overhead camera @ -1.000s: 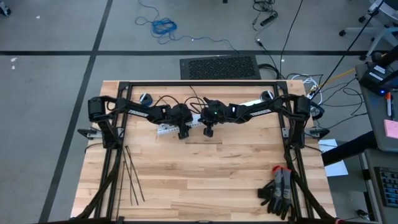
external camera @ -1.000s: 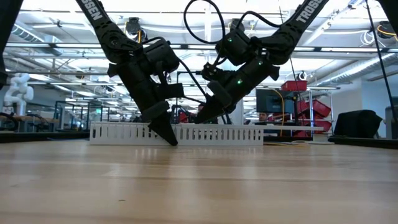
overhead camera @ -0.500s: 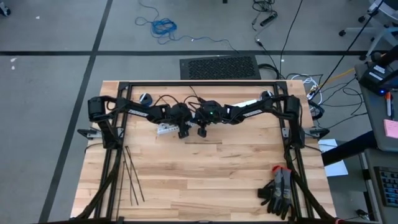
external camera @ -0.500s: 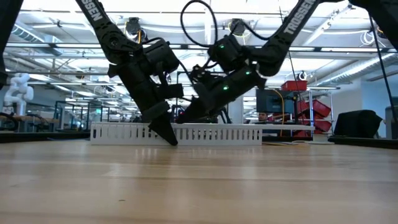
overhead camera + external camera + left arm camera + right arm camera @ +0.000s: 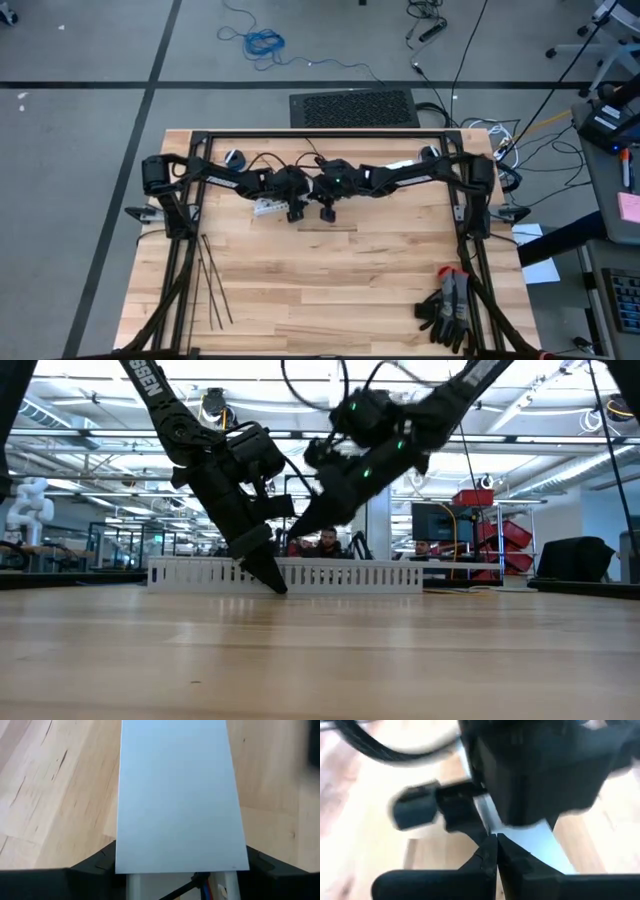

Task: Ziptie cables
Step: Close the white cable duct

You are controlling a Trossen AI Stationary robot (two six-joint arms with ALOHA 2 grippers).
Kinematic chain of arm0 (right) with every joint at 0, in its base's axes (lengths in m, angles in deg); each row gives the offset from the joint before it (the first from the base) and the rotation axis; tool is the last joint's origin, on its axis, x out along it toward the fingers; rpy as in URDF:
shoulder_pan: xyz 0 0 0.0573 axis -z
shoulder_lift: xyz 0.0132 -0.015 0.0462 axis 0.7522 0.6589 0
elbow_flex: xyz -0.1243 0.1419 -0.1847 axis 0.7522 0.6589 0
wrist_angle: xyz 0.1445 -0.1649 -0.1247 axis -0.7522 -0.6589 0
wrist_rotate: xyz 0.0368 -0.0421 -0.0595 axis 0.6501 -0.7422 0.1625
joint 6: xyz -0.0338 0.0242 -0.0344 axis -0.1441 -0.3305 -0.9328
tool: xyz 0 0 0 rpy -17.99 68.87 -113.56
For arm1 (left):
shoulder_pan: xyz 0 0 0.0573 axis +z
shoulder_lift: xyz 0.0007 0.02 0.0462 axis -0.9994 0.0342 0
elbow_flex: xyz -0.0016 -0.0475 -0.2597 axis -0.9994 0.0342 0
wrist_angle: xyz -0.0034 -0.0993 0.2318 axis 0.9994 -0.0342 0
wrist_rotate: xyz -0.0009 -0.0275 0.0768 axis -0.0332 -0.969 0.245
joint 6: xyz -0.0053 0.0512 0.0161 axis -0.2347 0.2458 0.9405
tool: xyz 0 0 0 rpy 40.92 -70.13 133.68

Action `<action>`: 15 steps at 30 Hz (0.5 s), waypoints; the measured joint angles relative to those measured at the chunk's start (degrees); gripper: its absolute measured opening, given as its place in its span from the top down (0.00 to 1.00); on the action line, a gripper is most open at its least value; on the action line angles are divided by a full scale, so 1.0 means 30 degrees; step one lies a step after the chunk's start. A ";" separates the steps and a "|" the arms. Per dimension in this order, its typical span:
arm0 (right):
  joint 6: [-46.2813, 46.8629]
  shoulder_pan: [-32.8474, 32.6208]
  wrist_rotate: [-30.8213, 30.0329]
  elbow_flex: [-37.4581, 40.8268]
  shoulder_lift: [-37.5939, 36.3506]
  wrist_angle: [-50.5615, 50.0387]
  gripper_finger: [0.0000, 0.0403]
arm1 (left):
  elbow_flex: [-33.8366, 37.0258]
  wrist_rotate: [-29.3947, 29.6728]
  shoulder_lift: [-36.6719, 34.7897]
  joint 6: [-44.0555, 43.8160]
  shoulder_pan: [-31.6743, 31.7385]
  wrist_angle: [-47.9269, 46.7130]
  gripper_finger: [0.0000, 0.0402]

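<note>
A long white slotted duct [image 5: 340, 574] lies on the wooden table near its far edge. My left gripper [image 5: 295, 213] slants down onto it, and its fingers stand on either side of the duct's flat white cover [image 5: 180, 795]. Thin cables [image 5: 207, 888] show in the duct's uncovered channel, close to those fingers. My right gripper [image 5: 297, 535] hangs shut above the duct, next to the left gripper and touching nothing; in its own view [image 5: 496, 842] its tips meet. Several thin black zipties [image 5: 212, 285] lie flat on the table at the near left. My left gripper has the white duct between its two fingers [image 5: 100, 866], one on each long side at the cover's near end [image 5: 150, 862]. The fingers slant down from the table's left and straddle the duct. The duct lies flat on the table.
A pair of black gloves with red cuffs [image 5: 450, 305] lies at the table's near right. Bare wood [image 5: 330, 290] fills the near middle. People sit in the room beyond the table [image 5: 328, 543]. A blue coiled cord [image 5: 264, 42] lies on the floor behind.
My right gripper has risen from just above the duct and shifted a little toward the left arm, tipping flatter and staying shut. The duct has stayed where it was.
</note>
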 joint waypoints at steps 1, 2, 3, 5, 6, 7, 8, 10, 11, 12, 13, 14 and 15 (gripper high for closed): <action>-0.0107 -0.0020 -0.0149 -0.0016 -0.0387 -0.0662 1.00 | 0.0012 -0.0001 0.0000 0.0096 0.0002 0.0045 0.40; -0.0187 -0.0032 -0.0579 -0.0013 -0.0685 -0.1252 1.00 | 0.0015 0.0002 0.0000 0.0137 0.0004 0.0082 0.40; -0.0304 -0.0044 -0.1120 -0.0016 -0.0905 -0.1880 1.00 | 0.0022 0.0002 0.0000 0.0188 0.0000 0.0099 0.40; -0.0535 -0.0099 -0.2163 -0.0006 -0.1279 -0.3390 1.00 | 0.0029 -0.0001 0.0000 0.0305 0.0000 0.0117 0.40; -0.0571 -0.0087 -0.2708 -0.0003 -0.1423 -0.3992 1.00 | 0.0029 -0.0001 0.0000 0.0438 0.0000 0.0117 0.40; -0.0598 -0.0059 -0.3122 -0.0009 -0.1554 -0.4475 1.00 | 0.0029 -0.0008 0.0000 0.0578 0.0000 0.0117 0.40; -0.0600 -0.0016 -0.3498 -0.0009 -0.1620 -0.4968 1.00 | 0.0029 -0.0001 0.0000 0.0605 0.0000 0.0110 0.40; -0.0449 0.0061 -0.3937 -0.0009 -0.1609 -0.5655 1.00 | 0.0029 -0.0108 0.0000 0.0720 0.0000 0.0103 0.40; -0.0392 0.0102 -0.4010 -0.0009 -0.1574 -0.5961 1.00 | 0.0029 -0.0320 0.0000 0.0943 0.0005 0.0096 0.40; -0.0388 0.0151 -0.4034 -0.0009 -0.1534 -0.6084 1.00 | 0.0029 -0.0555 0.0000 0.1152 0.0007 0.0096 0.40; -0.0371 0.0164 -0.4047 -0.0009 -0.1513 -0.6069 1.00 | 0.0029 -0.0723 0.0000 0.1232 0.0022 0.0088 0.40; -0.0299 0.0171 -0.4050 -0.0009 -0.1506 -0.6102 1.00 | 0.0029 -0.0903 0.0000 0.1352 0.0022 0.0077 0.40; -0.0282 0.0171 -0.4053 -0.0009 -0.1506 -0.6107 1.00 | 0.0029 -0.1168 -0.0006 0.1626 0.0036 0.0050 0.40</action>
